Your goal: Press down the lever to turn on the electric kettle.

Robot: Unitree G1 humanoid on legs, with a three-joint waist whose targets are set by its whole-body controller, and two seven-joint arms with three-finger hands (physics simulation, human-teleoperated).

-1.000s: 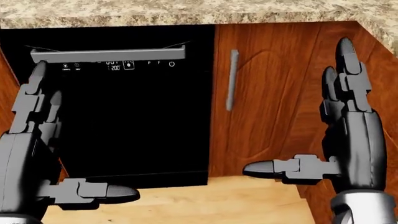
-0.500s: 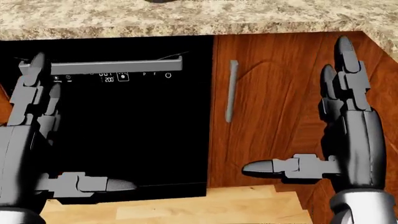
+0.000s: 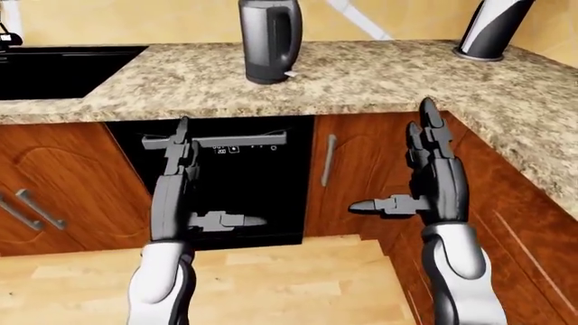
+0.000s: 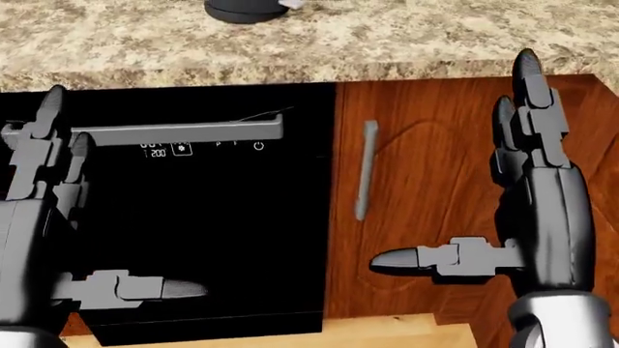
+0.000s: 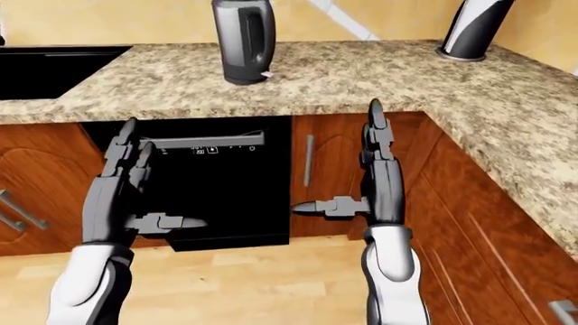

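A dark grey electric kettle (image 3: 269, 39) stands upright on the speckled granite counter (image 3: 361, 78), its handle facing right with a small pale lever (image 3: 290, 74) at the handle's foot. In the head view only the kettle's base (image 4: 247, 9) shows at the top edge. Both hands hang well below the counter's edge, apart from the kettle. My left hand (image 3: 185, 177) is open, fingers pointing up and thumb out to the right, before the black dishwasher. My right hand (image 3: 417, 169) is open likewise, thumb pointing left, before the wooden cabinet door.
A black dishwasher (image 3: 230, 183) with a grey bar handle (image 4: 179, 133) sits under the counter. Beside it is a wooden door with a grey handle (image 4: 366, 178). A black sink (image 3: 54, 68) lies at left. A dark cylinder (image 3: 492, 27) stands at the counter's right corner.
I have moved forward: dishwasher and cabinet slid down the head view, more counter shows and the kettle's base has come in at the top. Both hands stay open.
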